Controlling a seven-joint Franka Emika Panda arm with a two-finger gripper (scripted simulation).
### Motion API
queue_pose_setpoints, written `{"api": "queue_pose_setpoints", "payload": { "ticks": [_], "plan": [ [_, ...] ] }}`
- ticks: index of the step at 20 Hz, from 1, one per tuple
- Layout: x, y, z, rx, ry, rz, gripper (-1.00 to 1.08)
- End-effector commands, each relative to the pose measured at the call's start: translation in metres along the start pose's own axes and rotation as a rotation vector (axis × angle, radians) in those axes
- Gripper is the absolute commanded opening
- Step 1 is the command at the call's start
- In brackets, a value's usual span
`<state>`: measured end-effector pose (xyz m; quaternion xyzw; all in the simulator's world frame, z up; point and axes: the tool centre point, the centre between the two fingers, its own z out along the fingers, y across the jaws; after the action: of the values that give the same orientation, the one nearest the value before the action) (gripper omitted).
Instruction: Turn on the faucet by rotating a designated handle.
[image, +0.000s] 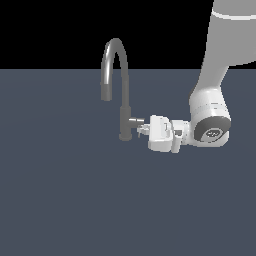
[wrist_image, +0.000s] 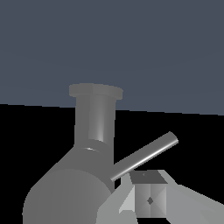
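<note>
The faucet (image: 124, 117) is a dark grey gooseneck tap with a high arched spout (image: 115, 55), standing on the flat grey-blue floor. A short side stub (image: 136, 121) sticks out toward the exterior view's right. The handle (wrist_image: 144, 156) is a thin grey pin angling off the stub's end (wrist_image: 65, 192); in the exterior view it is mostly hidden by the fingertips. My gripper (image: 144, 130) reaches in sideways, just below the stub. In the wrist view my gripper (wrist_image: 150, 200) is shut, its two tips pressed together with nothing between them, right beside the pin's lower side. Contact is unclear.
The white hand (image: 162, 132) and wrist (image: 210, 131) lie horizontally to the exterior view's right of the tap, with the arm (image: 220, 55) rising above them. The floor (image: 75, 200) carries no other objects.
</note>
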<state>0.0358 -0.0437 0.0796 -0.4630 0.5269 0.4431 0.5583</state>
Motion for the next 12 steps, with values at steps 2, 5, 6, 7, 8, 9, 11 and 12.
{"api": "queue_pose_setpoints", "payload": {
  "ticks": [2, 5, 6, 7, 8, 9, 11, 12],
  "plan": [
    [0.040, 0.008, 0.000, 0.012, 0.016, 0.050, -1.00],
    [0.009, -0.003, -0.003, 0.002, -0.001, 0.003, -1.00],
    [0.012, -0.004, -0.003, 0.003, 0.000, 0.006, -1.00],
    [0.016, -0.006, -0.003, 0.003, 0.001, 0.010, -1.00],
    [0.019, -0.007, -0.003, 0.004, 0.002, 0.013, -1.00],
    [0.023, -0.008, -0.003, 0.005, 0.004, 0.016, -1.00],
    [0.029, -0.010, -0.002, 0.006, 0.006, 0.023, -1.00],
    [0.033, -0.011, -0.002, 0.007, 0.007, 0.026, -1.00]
  ]
}}
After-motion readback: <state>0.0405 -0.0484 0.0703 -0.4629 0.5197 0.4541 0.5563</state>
